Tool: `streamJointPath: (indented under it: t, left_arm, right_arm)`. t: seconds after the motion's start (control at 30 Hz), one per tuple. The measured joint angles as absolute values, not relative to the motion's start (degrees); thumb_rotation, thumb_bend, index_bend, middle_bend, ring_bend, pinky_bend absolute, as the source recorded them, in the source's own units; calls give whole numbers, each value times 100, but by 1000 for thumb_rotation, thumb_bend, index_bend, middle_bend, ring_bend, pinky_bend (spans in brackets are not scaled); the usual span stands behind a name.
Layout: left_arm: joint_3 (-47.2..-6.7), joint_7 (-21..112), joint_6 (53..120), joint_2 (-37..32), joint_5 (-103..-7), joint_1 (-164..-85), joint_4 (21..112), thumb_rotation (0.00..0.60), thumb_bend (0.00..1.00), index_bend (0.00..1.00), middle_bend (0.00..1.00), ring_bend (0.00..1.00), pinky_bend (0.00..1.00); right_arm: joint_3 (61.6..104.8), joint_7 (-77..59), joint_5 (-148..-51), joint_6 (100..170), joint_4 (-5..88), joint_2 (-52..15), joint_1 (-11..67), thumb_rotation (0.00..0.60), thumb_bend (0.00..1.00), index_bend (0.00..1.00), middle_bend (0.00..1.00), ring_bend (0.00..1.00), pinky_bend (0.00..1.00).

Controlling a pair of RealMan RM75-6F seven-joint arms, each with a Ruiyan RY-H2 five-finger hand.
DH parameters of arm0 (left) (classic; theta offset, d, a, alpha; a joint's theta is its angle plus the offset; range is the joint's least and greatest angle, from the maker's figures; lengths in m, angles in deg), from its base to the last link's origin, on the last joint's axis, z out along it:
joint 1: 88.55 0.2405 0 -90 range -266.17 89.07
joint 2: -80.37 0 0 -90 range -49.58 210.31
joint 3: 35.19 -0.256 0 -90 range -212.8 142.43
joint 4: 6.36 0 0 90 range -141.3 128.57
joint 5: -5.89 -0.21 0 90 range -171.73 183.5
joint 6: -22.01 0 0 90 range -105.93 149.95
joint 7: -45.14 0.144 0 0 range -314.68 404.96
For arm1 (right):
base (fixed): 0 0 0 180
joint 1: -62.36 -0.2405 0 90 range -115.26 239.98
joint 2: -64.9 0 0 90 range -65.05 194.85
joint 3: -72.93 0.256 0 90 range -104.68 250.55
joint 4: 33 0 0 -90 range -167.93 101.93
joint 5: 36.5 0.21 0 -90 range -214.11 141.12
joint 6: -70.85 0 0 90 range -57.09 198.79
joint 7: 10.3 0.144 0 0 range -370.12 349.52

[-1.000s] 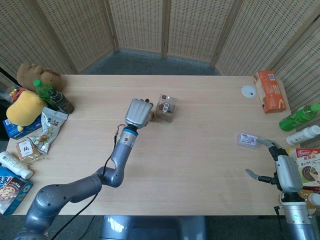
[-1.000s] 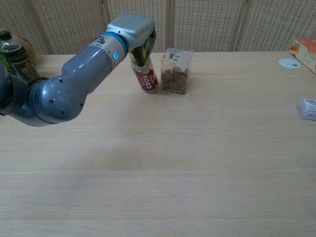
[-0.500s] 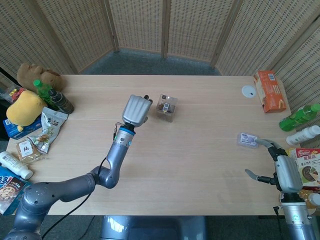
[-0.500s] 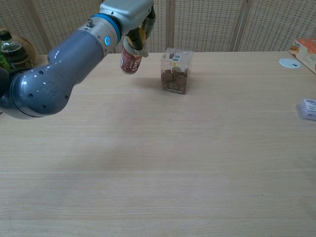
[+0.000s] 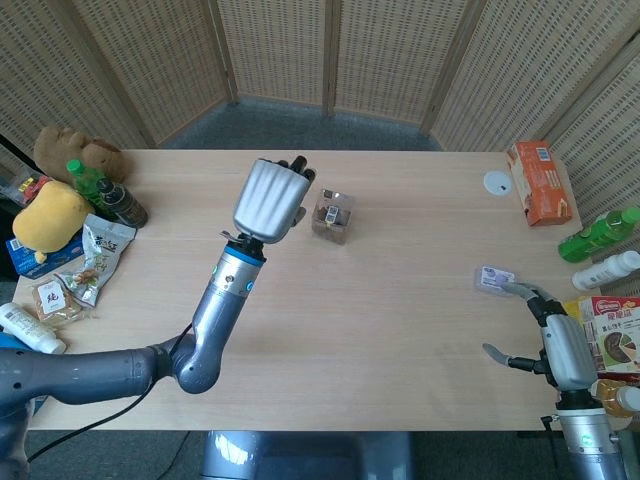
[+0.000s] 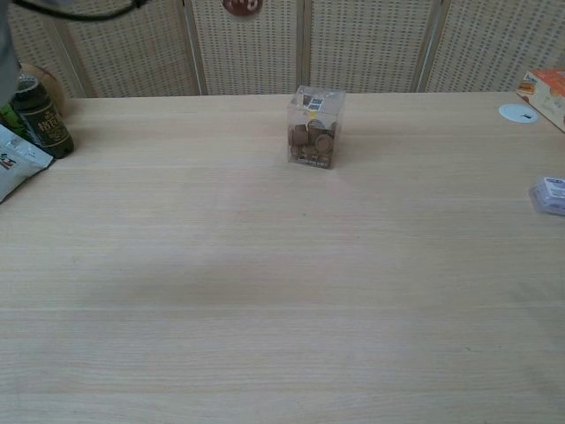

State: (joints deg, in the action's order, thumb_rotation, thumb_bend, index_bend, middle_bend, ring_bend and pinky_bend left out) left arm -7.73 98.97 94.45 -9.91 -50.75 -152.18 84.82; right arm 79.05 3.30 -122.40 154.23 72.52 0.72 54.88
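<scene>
Nearest the table's front edge, the right hand rests with fingers spread and empty; a small lilac packet lies just beyond its fingertips. The left hand is by far the nearer to the small red bottle. It hangs high over the table, fingers curled around the bottle. Only the bottle's end shows under them, so I cannot tell its axis. Down on the table, right of those fingers, stands a clear plastic cube of brown pieces.
</scene>
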Motion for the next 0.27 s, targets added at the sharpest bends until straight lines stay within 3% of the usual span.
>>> streamJointPath:
  t: [0.27]
  left_arm:
    - [-514,10418,9801,-205,-4799,-15172,9470,600,0,876,1000,938,862]
  right_arm:
    - [7859,278,-12326,15451,7310,54,5498,600,0,226,271,178,213]
